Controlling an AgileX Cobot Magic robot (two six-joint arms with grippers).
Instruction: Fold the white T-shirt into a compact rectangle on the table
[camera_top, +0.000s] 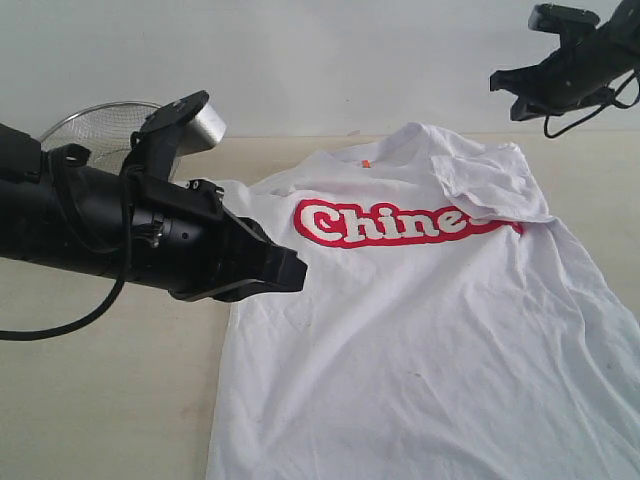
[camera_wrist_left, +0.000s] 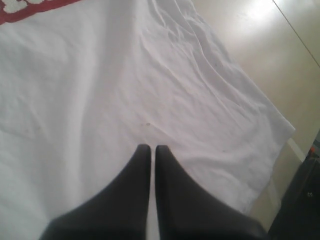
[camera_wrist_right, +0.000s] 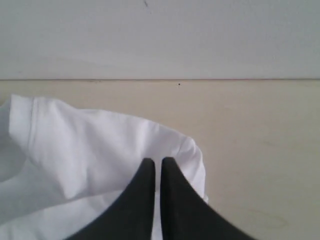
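Exterior view: right sleeve of the white T-shirt (camera_top: 400, 340) folded in, left gripper (camera_top: 298, 272) and right gripper (camera_top: 495, 80) closed on nothing — left side likely next, jaws opening first.

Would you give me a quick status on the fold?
Left gripper and right gripper shut, empty. Shirt spread on table, one sleeve folded in. Bowl off the shirt.

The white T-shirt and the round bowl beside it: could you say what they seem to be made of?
White short-sleeved T-shirt: soft matte fabric, probably cotton; it wrinkles and folds. Round mesh bowl: apparently shiny metal wire; see-through grid, bright rim.
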